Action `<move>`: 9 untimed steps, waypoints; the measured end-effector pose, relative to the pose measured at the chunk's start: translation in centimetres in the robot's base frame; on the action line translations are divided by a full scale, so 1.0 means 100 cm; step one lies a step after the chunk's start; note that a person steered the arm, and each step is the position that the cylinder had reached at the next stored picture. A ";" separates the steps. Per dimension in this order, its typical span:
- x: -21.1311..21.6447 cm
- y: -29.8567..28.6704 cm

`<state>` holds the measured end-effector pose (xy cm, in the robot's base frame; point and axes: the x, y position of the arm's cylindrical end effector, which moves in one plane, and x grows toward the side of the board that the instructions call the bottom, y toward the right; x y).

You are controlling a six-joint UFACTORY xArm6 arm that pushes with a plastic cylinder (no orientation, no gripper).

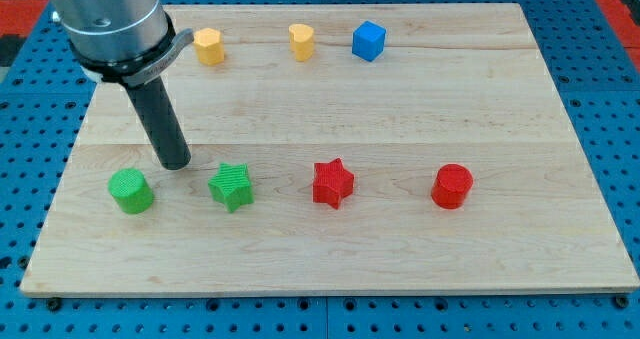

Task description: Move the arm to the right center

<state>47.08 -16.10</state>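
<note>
The arm ends in a plain dark rod with nothing to open or close, and it holds nothing; my tip (175, 165) rests on the wooden board (400, 249) at the view's left, touching no block. It stands between the green cylinder (131, 191) and the green star (232, 187), slightly above both. The rod runs nearly upright, leaning a little toward the view's top left, where the grey arm housing (105, 19) fills the corner. Along the same lower row, further to the view's right, sit a red star (332, 183) and a red cylinder (452, 186). Near the view's top lie two yellow blocks (209, 46) (302, 40) and a blue cube (368, 40).
</note>
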 end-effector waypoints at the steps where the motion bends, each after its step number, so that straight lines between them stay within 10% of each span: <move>1: 0.023 -0.003; 4: 0.059 -0.052; 9: 0.117 0.407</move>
